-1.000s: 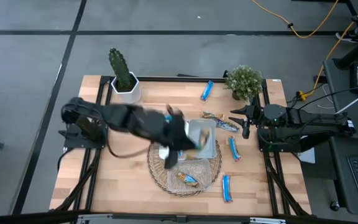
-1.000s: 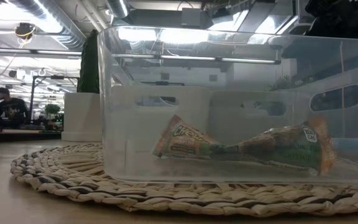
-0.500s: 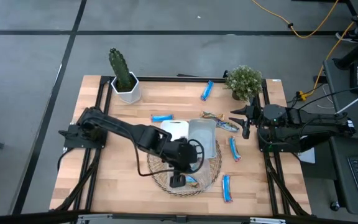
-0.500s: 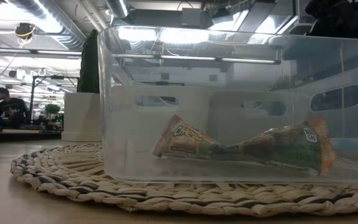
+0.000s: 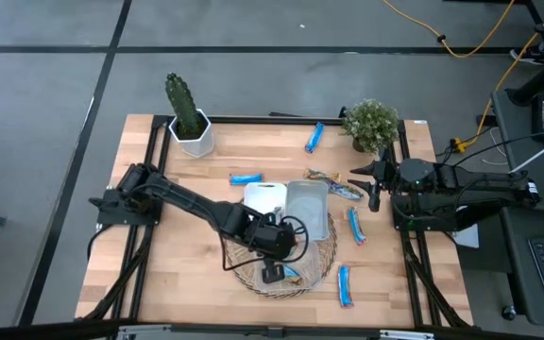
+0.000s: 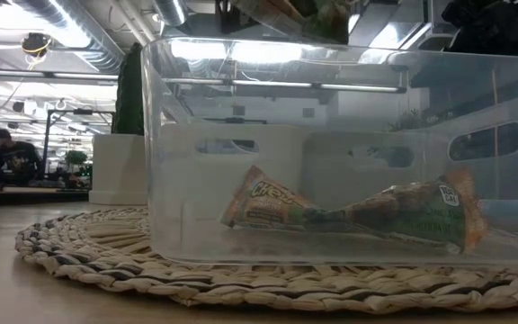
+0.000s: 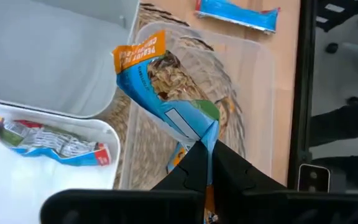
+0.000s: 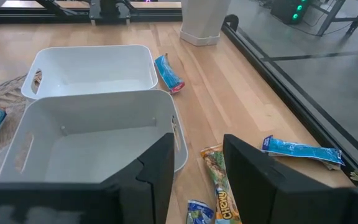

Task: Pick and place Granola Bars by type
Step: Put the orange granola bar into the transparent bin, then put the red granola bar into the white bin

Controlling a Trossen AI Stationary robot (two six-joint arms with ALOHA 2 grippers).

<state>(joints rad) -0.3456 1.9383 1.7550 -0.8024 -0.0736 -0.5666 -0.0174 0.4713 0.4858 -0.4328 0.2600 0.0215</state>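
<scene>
A pale wooden bench (image 5: pixel 187 208) stands on a grey floor, with a cactus in a white pot (image 5: pixel 187 118) at one far corner and a leafy plant (image 5: pixel 371 123) at the other. At its middle a round woven mat (image 5: pixel 244 269) carries a clear bin (image 6: pixel 331 153), with a white tray (image 5: pixel 264 196) and a grey tray (image 5: pixel 308 210) just behind.

The left end effector (image 7: pixel 205 165) hangs over the clear bin, its fingers pinched shut on the tail of a blue-and-orange granola bar (image 7: pixel 160 87) whose window shows oats. A brownish-green bar (image 6: pixel 358 211) already lies twisted in the clear bin. A red-ended blue bar (image 7: pixel 48 140) lies in the white tray.

From above, four blue bars lie loose on the bench: (image 5: pixel 246 178), (image 5: pixel 314 137), (image 5: pixel 356 227), (image 5: pixel 345 285), plus one brownish and one blue-silver bar (image 5: pixel 322 176) beside the grey tray.

The right end effector (image 8: pixel 194 168) waits near the leafy plant, fingers apart, holding nothing.
</scene>
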